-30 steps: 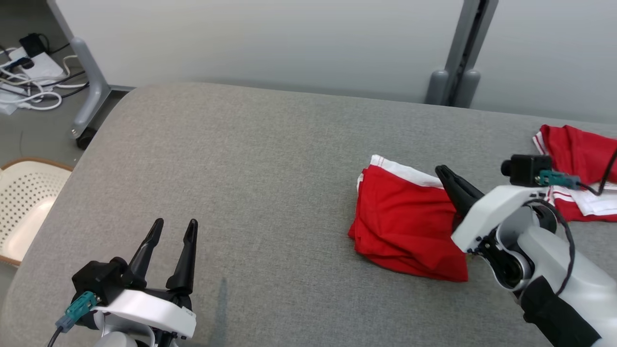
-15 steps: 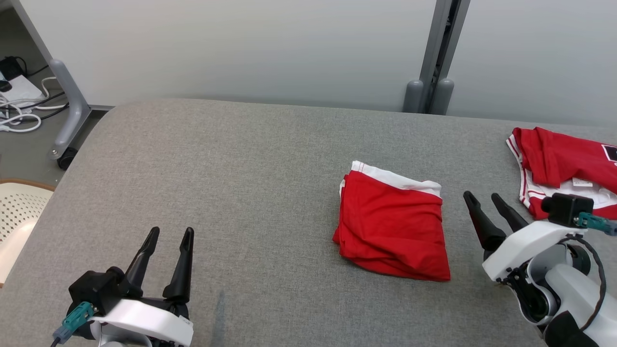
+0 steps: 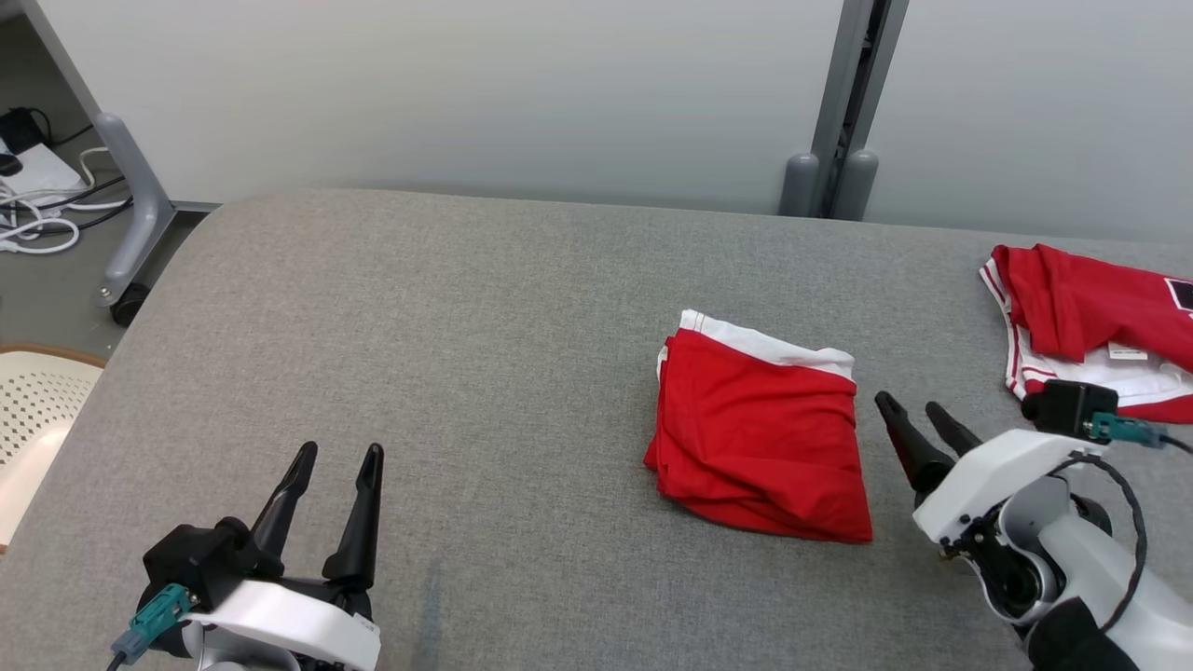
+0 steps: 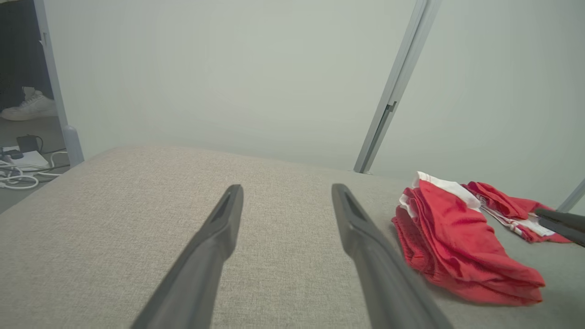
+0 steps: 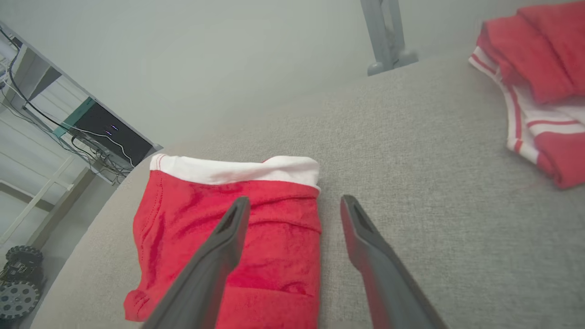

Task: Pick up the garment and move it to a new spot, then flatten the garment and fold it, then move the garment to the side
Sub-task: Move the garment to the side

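Note:
The garment (image 3: 760, 438) is a red piece with a white band, folded into a compact rectangle on the grey padded table (image 3: 466, 326), right of centre. My right gripper (image 3: 906, 403) stands open just to the right of it, apart from the cloth, with nothing between its fingers. In the right wrist view the gripper (image 5: 295, 200) hangs over the garment's (image 5: 183, 228) right edge. My left gripper (image 3: 340, 450) is open and empty near the table's front left. In the left wrist view that gripper (image 4: 287, 188) points across bare table, with the garment (image 4: 457, 237) off to its right.
A second red and white garment (image 3: 1090, 317) lies crumpled at the table's far right edge. A grey post (image 3: 839, 140) rises behind the table against a pale wall. A white perforated basket (image 3: 28, 410) and floor cables (image 3: 37, 205) sit beyond the left edge.
My right gripper has opened and drawn back from over the folded garment to its right. The head camera has shifted. The left arm has stayed where it was.

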You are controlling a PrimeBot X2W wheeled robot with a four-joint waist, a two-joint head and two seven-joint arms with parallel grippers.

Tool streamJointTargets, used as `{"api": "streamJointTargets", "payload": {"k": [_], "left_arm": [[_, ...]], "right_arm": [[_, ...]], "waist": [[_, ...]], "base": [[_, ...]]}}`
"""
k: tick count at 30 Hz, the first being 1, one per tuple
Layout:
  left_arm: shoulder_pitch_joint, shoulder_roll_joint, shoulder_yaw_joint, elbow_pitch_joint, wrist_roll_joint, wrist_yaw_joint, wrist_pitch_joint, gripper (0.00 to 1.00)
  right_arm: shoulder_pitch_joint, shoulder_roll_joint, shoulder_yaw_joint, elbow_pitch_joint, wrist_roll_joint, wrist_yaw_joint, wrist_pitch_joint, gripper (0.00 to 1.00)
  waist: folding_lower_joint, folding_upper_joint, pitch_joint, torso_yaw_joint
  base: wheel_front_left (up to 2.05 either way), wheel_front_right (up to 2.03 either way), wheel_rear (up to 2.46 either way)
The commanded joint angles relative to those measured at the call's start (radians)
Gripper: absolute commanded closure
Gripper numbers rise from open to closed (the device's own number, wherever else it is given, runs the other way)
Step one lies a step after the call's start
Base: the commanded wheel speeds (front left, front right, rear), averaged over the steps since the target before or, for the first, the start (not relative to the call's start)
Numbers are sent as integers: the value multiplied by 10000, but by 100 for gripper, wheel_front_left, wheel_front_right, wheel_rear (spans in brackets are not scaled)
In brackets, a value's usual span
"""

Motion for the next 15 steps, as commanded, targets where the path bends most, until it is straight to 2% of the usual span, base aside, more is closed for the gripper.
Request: {"api": "streamJointTargets", "payload": {"k": [1, 10, 15], "left_arm": [[-80, 59, 5, 30, 28, -8, -2, 0], [-286, 84, -151, 130, -90, -12, -2, 0], [-408, 75, -207, 158, -148, -12, -1, 0]], "right_arm": [[-172, 47, -83, 155, 122, 7, 301, 0], [-1427, 453, -319, 1977, 761, 7, 3387, 0], [-1725, 536, -435, 2594, 1024, 7, 4133, 0]], "waist": [[0, -1, 32, 28], [0, -1, 322, 433], [0, -1, 512, 723]], "base": [[0, 0, 0], [0, 0, 0], [0, 0, 0]]}}
